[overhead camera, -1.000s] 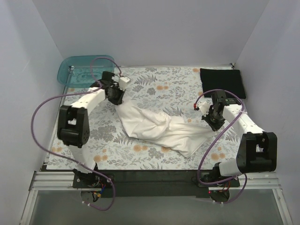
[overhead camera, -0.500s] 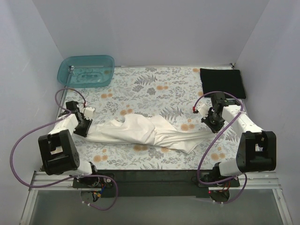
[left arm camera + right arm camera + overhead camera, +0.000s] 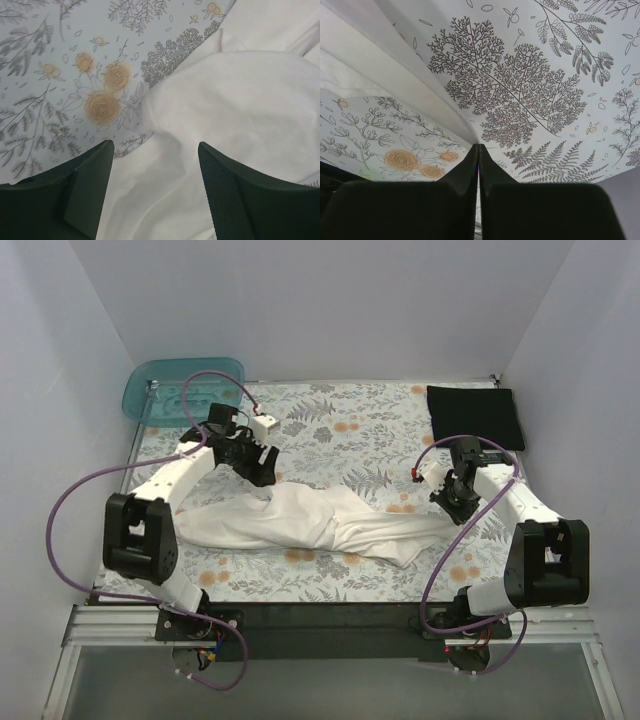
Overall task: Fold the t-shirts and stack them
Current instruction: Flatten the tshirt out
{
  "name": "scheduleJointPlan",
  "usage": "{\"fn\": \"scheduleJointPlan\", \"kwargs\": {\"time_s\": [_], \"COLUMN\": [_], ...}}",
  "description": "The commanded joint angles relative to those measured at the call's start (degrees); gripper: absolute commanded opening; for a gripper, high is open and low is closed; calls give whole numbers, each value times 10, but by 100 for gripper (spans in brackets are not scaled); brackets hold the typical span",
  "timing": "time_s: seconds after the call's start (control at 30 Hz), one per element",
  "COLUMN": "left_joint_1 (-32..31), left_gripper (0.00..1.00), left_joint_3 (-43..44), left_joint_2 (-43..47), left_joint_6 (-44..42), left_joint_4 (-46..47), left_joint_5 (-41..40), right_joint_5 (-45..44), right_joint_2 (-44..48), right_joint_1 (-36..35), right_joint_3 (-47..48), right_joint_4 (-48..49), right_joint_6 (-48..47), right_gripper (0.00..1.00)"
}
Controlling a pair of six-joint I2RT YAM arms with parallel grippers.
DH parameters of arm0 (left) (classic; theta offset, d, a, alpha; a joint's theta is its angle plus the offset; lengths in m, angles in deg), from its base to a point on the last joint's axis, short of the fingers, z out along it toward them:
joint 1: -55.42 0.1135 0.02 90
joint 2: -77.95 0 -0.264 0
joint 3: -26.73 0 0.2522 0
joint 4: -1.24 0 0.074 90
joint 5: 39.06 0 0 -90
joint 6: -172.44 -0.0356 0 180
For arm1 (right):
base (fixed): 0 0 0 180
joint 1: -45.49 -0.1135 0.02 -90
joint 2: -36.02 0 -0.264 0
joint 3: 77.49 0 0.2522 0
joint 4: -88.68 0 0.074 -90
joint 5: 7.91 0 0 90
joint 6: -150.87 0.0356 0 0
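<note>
The table is being enclosed on three sides by plain pale walls [image 3: 320, 310] and is being covered by a grey-and-orange floral cloth [image 3: 370, 425]. A translucent teal tub [image 3: 155, 390] is being kept at the far left corner. A metal rail [image 3: 120, 625] is being run along the near edge, and everything is being lit softly and evenly.

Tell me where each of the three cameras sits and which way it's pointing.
Top external: above and behind the bases, looking down on the floral cloth, cream-white t-shirt, black t-shirt and teal tub; left arm and right arm show.
Left wrist: looks down past the open left hand at that shirt.
Right wrist: looks along the shut right hand pinching its edge.
Shared: all show the cream-white t-shirt.
</note>
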Motion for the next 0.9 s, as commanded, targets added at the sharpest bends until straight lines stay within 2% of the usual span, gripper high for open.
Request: {"fn": "scheduleJointPlan", "kwargs": {"time_s": [0.0, 0.03, 0.2, 0.3, 0.33, 0.47, 0.57, 0.6, 0.63, 0.67, 0.7, 0.73, 0.8, 0.83, 0.87], "left_joint_1": [-37, -45, -61, -46, -35, 62, 90, 91, 91, 91, 91, 91, 91, 92, 92], "left_gripper": [68, 68, 61, 22, 0, 0, 0, 0, 0, 0, 0, 0, 0, 0, 0], "left_joint_3": [28, 43, 55, 75, 88, 175, 199, 189, 138, 94, 51, -45, -137, -229, -265], "left_joint_2": [-70, -106, -167, -177, -178, -151, -113, -72, -38, -2, 77, 117, 194, 256, 285], "left_joint_6": [63, 61, 32, 27, 32, 71, 2, -50, -148, -211, -263, -375, -455, -518, -531], "left_joint_4": [44, 36, 7, -2, 4, 42, 6, -21, -66, -88, -109, -154, -183, -202, -203], "left_joint_5": [-5, -10, -32, -31, -28, -10, 43, 84, 100, 112, 116, 111, 75, 25, -9], "right_joint_5": [-1, -1, -1, -1, -1, -1, -1, -1, -1, -1, -1, -1, -1, -1, -1], "right_joint_2": [0, -4, -15, -28, -33, -43, -50, -50, -48, -46, -44, -40, -35, -34, -34], "right_joint_1": [2, 2, 2, 2, 2, 3, 3, 3, 3, 4, 4, 5, 6, 7, 8], "right_joint_3": [11, 13, 26, 34, 39, 61, 77, 76, 71, 68, 63, 53, 43, 35, 30], "right_joint_4": [-19, -20, -21, -21, -21, -19, -21, -20, -19, -19, -19, -19, -16, -15, -15], "right_joint_6": [4, 5, 6, 8, 8, 13, 15, 13, 10, 5, 4, 2, -2, -4, -5], "right_gripper": [1, 1, 1, 1, 1, 1, 1, 1, 1, 1, 1, 1, 1, 1, 1]}}
